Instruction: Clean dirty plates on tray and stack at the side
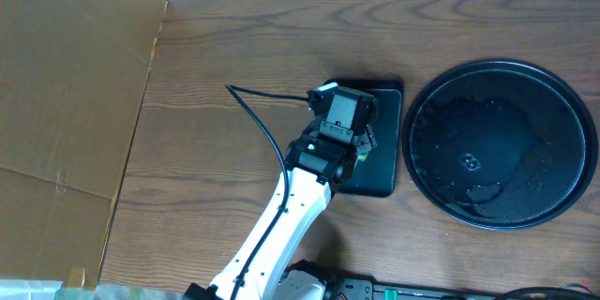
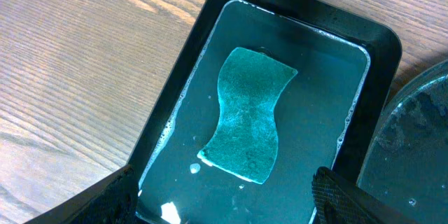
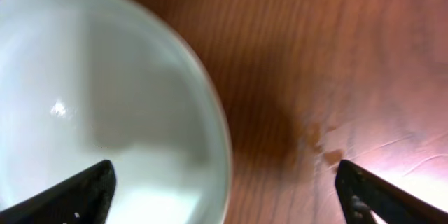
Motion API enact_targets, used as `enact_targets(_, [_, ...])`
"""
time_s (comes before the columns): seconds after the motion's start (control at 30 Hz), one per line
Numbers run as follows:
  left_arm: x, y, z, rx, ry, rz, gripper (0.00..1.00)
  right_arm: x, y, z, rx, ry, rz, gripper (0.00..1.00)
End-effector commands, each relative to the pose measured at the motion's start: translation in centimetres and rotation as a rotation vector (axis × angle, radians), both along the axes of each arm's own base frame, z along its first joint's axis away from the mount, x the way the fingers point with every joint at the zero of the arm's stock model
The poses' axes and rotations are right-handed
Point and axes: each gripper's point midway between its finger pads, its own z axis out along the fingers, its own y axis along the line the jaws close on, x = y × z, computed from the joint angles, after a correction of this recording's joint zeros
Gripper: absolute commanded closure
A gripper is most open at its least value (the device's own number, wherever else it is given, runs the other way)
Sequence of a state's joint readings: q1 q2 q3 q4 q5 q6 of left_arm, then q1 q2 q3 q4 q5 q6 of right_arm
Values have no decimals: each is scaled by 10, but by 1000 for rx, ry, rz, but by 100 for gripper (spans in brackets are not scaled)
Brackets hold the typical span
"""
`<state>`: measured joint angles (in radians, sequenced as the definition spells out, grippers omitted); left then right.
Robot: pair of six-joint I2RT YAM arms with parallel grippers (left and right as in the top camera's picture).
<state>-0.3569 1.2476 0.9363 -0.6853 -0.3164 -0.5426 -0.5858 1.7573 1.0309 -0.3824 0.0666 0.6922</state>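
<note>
The large round black tray [image 1: 427, 103] lies at the right of the table, wet and with no plates on it; its rim also shows in the left wrist view [image 2: 420, 126]. One white plate [image 3: 105, 98] shows only in the right wrist view, flat on the wood, with no smear visible. My right gripper [image 3: 224, 185] is open just above it, the plate's right rim between its fingers. My left gripper [image 1: 345, 112] [image 2: 224, 178] is open over the small rectangular black tray [image 1: 386, 164] [image 2: 381, 49]. That tray holds water and a teal sponge [image 2: 248, 115]. Other plates are out of view.
A brown cardboard panel [image 1: 66, 84] stands along the left side. A black cable [image 1: 262, 122] runs across the wood to the left arm. The right arm does not show in the overhead view.
</note>
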Motion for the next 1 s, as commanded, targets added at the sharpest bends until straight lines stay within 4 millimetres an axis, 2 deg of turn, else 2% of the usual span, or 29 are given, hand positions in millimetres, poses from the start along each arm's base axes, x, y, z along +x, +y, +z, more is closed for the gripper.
enact_targets(0.0, [1, 3, 1, 14, 4, 1, 20, 8, 6, 29, 30, -105, 7, 1])
enact_targets(0.13, [1, 3, 1, 14, 4, 1, 20, 2, 16, 74, 7, -178, 5, 1])
enact_targets(0.23, [1, 3, 1, 14, 4, 1, 20, -10, 31, 109, -20, -211, 31, 1])
enact_targets(0.37, [1, 3, 1, 14, 4, 1, 20, -34, 62, 136, -18, -205, 78, 1])
enact_targets(0.47, [1, 3, 1, 14, 4, 1, 20, -50, 90, 146, -10, -176, 150, 1])
enact_targets(0.57, [1, 3, 1, 14, 4, 1, 20, -56, 117, 151, 5, -164, 227, 1])
enact_targets(0.7, [1, 3, 1, 14, 4, 1, 20, -68, 150, 146, 54, -108, 316, 1])
enact_targets(0.8, [1, 3, 1, 14, 4, 1, 20, -76, 161, 140, 81, -63, 341, 1])
enact_targets(0.97, [1, 3, 1, 14, 4, 1, 20, -78, 162, 139, 86, -55, 341, 1])
